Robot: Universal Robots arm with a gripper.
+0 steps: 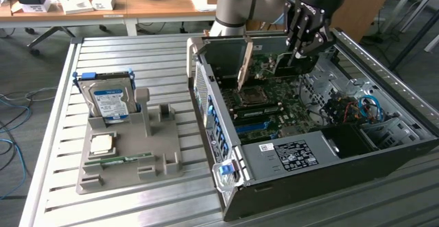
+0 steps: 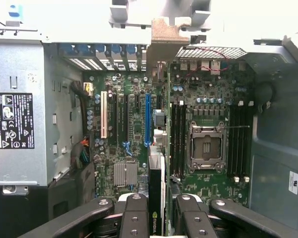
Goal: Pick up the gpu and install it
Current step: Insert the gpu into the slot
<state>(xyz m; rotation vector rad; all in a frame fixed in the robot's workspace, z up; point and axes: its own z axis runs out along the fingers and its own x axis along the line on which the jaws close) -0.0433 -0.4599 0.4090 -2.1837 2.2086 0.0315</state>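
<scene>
Your arm (image 1: 240,6) reaches down into the open case (image 1: 309,186), and the gripper (image 2: 159,210) pinches the gpu (image 2: 156,220) above the motherboard (image 2: 129,99).

The arm stands over the case's rear edge with the wrist pointing down at the board. The black fingers (image 2: 134,215) press on the card's two flat faces, and you see the card edge-on between them. The gpu sits near the case's rear wall, just beside the long blue slot (image 2: 147,119); you can't tell whether it touches the board. Its long axis runs parallel to that slot, from the fingers toward the rear wall, with one long edge facing the board. "NVIDIA" with a green logo reads on the card's upper edge. The black sticker (image 2: 11,121) on the power supply has white print too small to read. On the table (image 1: 137,52) beside the case, a hard drive (image 1: 110,101) with a blue-white label stands upright at a grey holder's (image 1: 130,173) far corner.
</scene>
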